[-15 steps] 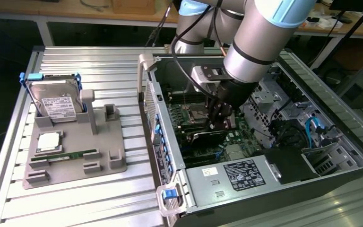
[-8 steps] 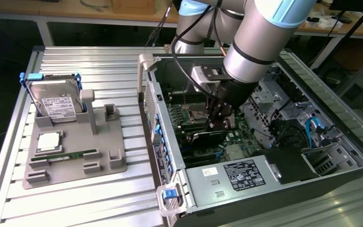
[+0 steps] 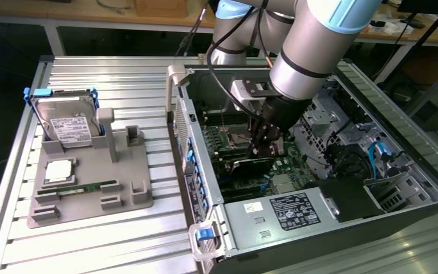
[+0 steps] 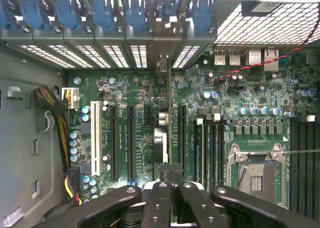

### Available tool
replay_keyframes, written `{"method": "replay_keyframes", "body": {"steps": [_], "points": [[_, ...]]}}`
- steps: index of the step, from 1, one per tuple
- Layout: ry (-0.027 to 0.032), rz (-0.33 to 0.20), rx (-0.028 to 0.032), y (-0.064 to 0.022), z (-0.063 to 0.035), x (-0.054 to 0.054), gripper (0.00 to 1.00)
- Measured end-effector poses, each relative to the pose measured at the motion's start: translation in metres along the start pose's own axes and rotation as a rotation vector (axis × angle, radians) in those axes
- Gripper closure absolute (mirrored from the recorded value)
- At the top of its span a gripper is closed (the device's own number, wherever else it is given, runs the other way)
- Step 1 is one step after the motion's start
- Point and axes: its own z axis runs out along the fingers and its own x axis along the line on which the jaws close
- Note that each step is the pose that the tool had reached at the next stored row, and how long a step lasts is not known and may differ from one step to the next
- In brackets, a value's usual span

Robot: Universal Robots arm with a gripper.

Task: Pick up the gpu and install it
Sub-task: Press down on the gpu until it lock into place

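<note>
My gripper (image 3: 263, 147) reaches down inside the open computer case (image 3: 203, 188), over the green motherboard (image 3: 280, 168). It is shut on the gpu (image 3: 248, 167), a dark flat card hanging below the fingers just above the board. In the wrist view the gpu (image 4: 160, 138) appears edge-on as a thin strip running from my shut gripper (image 4: 171, 174) toward the rear slot openings, where its metal bracket end (image 4: 161, 65) sits. The card lies along the black expansion slots (image 4: 131, 143); I cannot tell whether it touches one.
A grey fixture (image 3: 89, 188) on the table at the exterior view's left holds a hard drive (image 3: 68, 121), a processor (image 3: 59, 171) and a green RAM stick (image 3: 82, 187). Inside the case are the power supply (image 3: 295, 210), the drive cage (image 3: 333, 123), the CPU socket (image 4: 256, 170) and the yellow cable bundle (image 4: 62, 133).
</note>
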Motion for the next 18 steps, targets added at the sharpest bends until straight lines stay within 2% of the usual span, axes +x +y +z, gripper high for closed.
{"method": "replay_keyframes", "body": {"steps": [6,12,16,18], "points": [[0.0002,0.0,-0.0001,0.0021,0.0,0.0,0.89],[0.0,0.0,0.0,0.0285,0.0024,0.0,0.89],[0.0,0.0,0.0,0.0422,0.0041,0.0,0.89],[0.0,0.0,0.0,0.0538,0.0055,0.0,0.89]]}}
